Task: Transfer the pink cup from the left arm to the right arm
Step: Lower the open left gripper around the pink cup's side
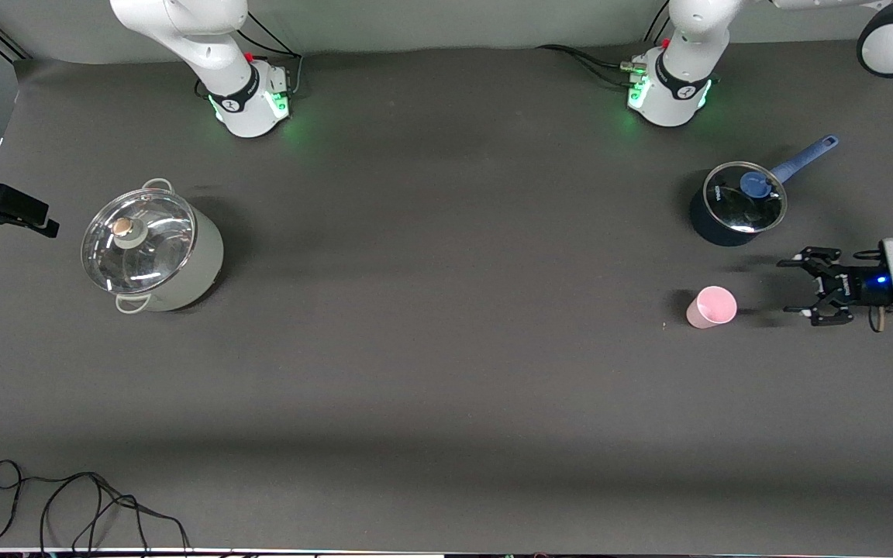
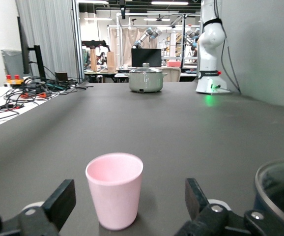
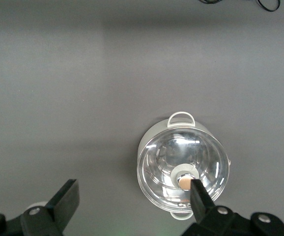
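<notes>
I see the pink cup upright on the surface toward the left arm's end. Just beside it the left gripper sits low, fingers spread wide, touching nothing. Farther from the camera stands a dark saucepan. The right gripper waits, fingers apart, over the grey pot.

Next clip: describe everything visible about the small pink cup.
The small pale-pink tapered cup is a plain, handleless, matte plastic-looking tumbler, standing upright with its mouth open and nothing visible inside. It rests on the dark table toward the left arm's end, nearer the front camera than the dark-blue lidded saucepan. Nothing grips it; the open left gripper faces it.
</notes>
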Controlling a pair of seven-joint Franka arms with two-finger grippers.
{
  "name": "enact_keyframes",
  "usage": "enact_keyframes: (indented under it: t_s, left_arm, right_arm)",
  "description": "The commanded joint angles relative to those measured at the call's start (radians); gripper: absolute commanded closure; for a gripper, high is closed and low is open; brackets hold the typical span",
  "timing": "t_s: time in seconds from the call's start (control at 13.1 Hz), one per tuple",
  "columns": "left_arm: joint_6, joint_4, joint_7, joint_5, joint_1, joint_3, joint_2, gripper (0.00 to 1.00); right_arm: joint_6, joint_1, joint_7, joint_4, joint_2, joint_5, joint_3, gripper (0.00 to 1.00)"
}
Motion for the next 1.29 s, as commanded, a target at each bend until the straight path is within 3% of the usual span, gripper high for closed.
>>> enact_keyframes:
  t_s: [0.0, 1.22]
  left_arm:
    - [0.022, 0.027, 0.046, -0.042, 0.009, -0.007, 0.059, 0.01]
    - [0.156, -0.030, 0.119, -0.196, -0.064, -0.038, 0.134, 0.01]
  right_arm:
    - [0.007, 0.001, -0.011, 0.011, 0.009, 0.019, -0.005, 0.00]
    - [0.022, 0.004, -0.010, 0.009, 0.032, 0.019, 0.000, 0.00]
